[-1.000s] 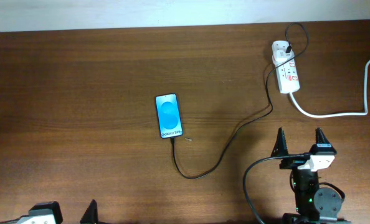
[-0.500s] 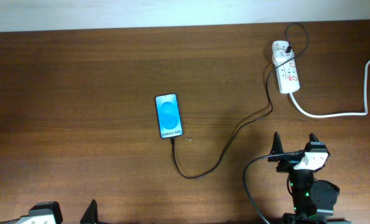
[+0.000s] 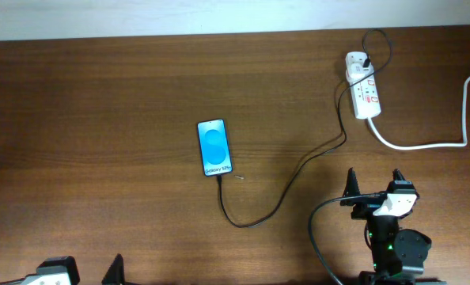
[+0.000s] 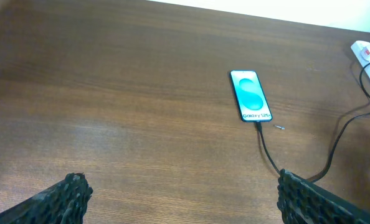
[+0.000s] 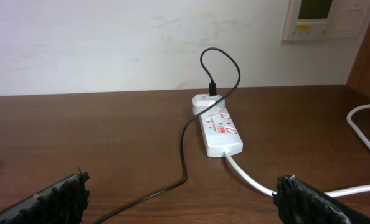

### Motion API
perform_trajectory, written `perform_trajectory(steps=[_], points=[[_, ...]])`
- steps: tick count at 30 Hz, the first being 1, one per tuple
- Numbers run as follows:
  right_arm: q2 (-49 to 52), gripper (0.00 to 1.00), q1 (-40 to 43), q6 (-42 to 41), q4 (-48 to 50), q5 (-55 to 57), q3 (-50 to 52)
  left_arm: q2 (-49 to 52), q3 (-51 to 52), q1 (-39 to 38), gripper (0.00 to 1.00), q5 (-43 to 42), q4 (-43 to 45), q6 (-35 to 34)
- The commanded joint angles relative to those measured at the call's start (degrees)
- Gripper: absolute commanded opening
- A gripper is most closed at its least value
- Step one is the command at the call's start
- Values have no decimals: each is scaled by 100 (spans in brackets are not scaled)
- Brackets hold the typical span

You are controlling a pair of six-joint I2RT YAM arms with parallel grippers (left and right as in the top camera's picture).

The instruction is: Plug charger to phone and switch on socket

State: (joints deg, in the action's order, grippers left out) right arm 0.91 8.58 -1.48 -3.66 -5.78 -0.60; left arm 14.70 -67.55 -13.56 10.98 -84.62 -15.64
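Surface: brown wooden table [image 3: 100,95], white wall [image 5: 79,43] at 12 o'clock.
Right gripper [image 3: 375,184]: my fingers are spread apart and hold nothing.
Left gripper [image 4: 185,199]: likewise spread and empty.
Risk: the Charger [image 5: 183,155] loops over the plug end, so a wide approach may snag it or press the wrong switch.
Socket [image 3: 363,85]: 12 o'clock from my right gripper, well apart.
Phone [image 3: 214,148]: 9 o'clock; the charger reaches its lower edge.

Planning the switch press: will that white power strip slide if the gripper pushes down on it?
Probably slides sideways rather than tips: the socket lies flat and low on the smooth table. Its thick white cord and plugged-in charger might pivot it.
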Motion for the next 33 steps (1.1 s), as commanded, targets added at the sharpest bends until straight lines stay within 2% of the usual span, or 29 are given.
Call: perform_trajectory(steps=[1, 4, 5, 8, 14, 21, 33], points=[[-59, 98, -37, -52, -39, 46, 28, -26, 7, -28, 99, 50, 13, -57], [-59, 99, -37, -52, -39, 46, 28, -28, 7, -28, 99, 72, 13, -37], [-59, 99, -37, -52, -39, 46, 28, -28, 7, -28, 99, 398, 20, 28], [-59, 98, -37, -52, -39, 48, 28, -33, 240, -15, 99, 568, 612, 42], [-59, 99, -37, -52, -39, 48, 28, -105, 2046, 245, 100, 743, 2640, 601], [-59, 98, -37, -52, -39, 46, 28, -695, 4124, 411, 99, 437, 5355, 1379], [-59, 98, -37, -52, -39, 46, 28, -1440, 6585, 640, 99, 164, 8255, 1416]])
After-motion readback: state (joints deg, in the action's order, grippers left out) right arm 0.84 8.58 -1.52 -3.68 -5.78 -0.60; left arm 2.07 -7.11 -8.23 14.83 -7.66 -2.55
